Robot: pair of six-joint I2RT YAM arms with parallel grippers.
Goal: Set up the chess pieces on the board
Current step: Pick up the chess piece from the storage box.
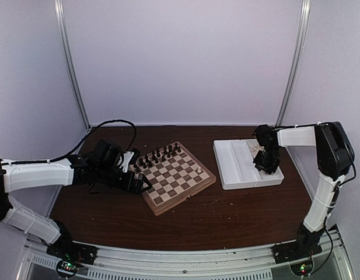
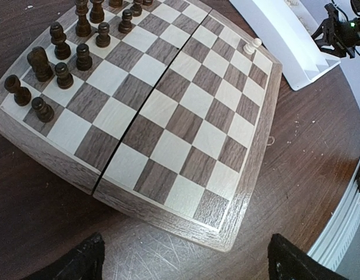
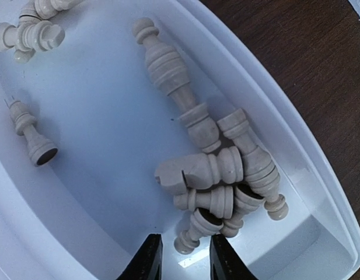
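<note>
Hovering | R arm (image 1: 296,136) over tray (image 1: 244,182) pcs (image 3: 215,169) | L arm (image 1: 39,173) beside board (image 1: 174,184)

Ahead of my black right gripper (image 3: 185,259): cream-white chess pieces (image 3: 209,169), white tray (image 3: 109,105), dark brown table (image 3: 308,52). Ahead of my black left gripper (image 2: 188,256) the board (image 2: 185,122) is checkered light and dark brown, pale-rimmed, with brown-black figures (image 2: 63,74).

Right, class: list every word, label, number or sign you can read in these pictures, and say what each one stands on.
None: no readable text in any view.
The board has plain squares and a bare rim, with no letters or numbers along its edges.
The white tray and the chess pieces carry no marks.
</note>
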